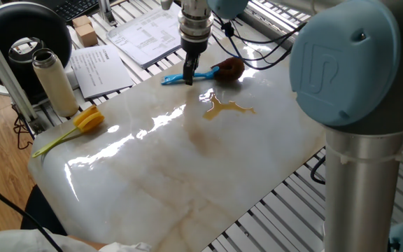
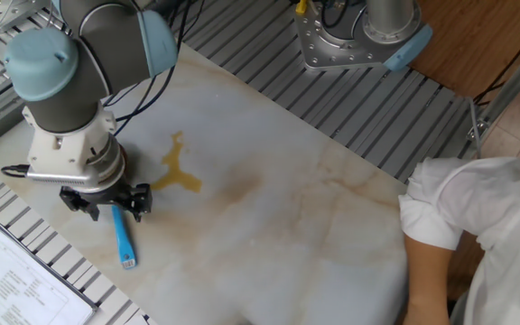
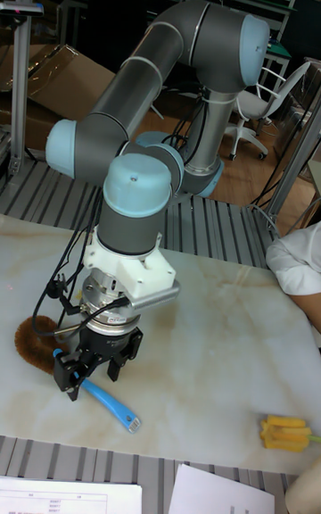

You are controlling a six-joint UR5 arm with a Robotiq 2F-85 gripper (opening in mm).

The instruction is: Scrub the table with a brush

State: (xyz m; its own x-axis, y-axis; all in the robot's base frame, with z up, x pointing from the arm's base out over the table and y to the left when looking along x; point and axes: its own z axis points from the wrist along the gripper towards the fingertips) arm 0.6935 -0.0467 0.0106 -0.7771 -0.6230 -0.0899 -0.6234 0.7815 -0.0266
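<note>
One fixed view, tool [image 1: 188, 75] vertical, fingers straddling brush [image 1: 203, 72] handle

Pincer [image 3: 93, 369] downward, fingers spread wide

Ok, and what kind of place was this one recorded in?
Most likely a robotics lab or workshop. A marble-patterned table sits on a slatted metal frame with a robot arm mounted beside it, and printed papers and an office chair are nearby.
</note>
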